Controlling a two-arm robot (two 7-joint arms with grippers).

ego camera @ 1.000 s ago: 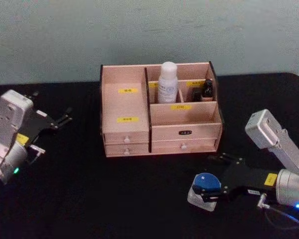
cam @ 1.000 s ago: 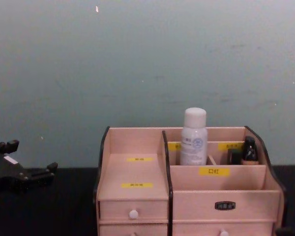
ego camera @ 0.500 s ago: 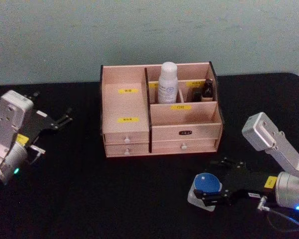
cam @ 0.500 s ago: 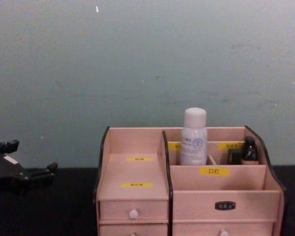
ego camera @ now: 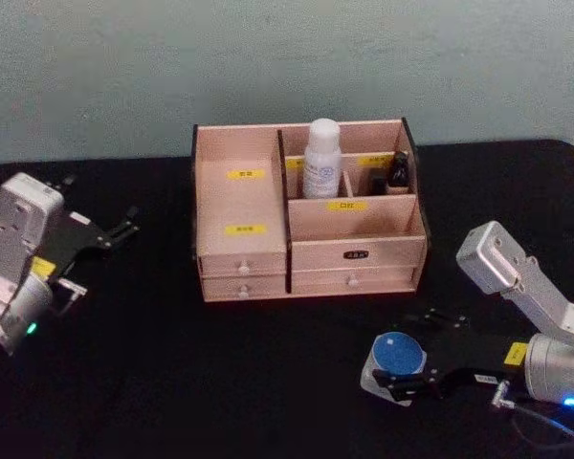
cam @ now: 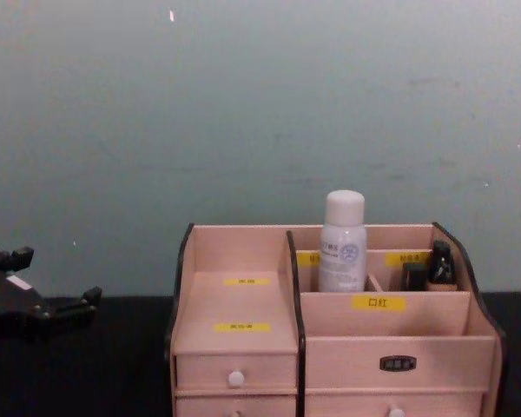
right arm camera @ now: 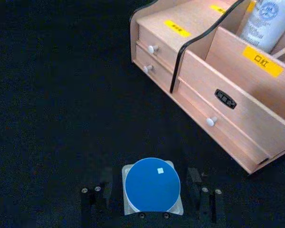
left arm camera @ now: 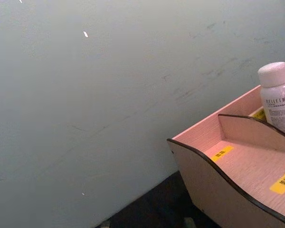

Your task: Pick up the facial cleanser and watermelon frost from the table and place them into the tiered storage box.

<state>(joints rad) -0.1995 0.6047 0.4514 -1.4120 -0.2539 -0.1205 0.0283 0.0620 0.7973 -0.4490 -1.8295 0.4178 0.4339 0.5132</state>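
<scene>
Moved: right hand (ego camera: 407, 350) has sunk a little lower around the jar (right arm camera: 152, 184) over the last second; its white wrist block has slid in toward the box (ego camera: 364, 235). Jar, cleanser and left hand have not shifted.
Right hand: in front of the box, off its right end, low over the worktop (ego camera: 191, 382). Fingers (right arm camera: 98, 194) are spread wide, one on each side of the jar. Wrist view shows a dark gap at both sides, so nothing is gripped yet.
Jar: blue lid up, standing on the worktop in front of the box's right drawers, apart from the box.
Cleanser (ego camera: 320, 159): upright in the box's back row, in the compartment just right of the dark divider, cap above the rim.
Dark bottle (ego camera: 399, 172): back-right compartment of the box, apart from the cleanser.
Left hand (ego camera: 122, 226): well off the box's left side, raised above the worktop, fingers apart, holding nothing.
Box: drawers closed, and its wide left shelf is bare.
</scene>
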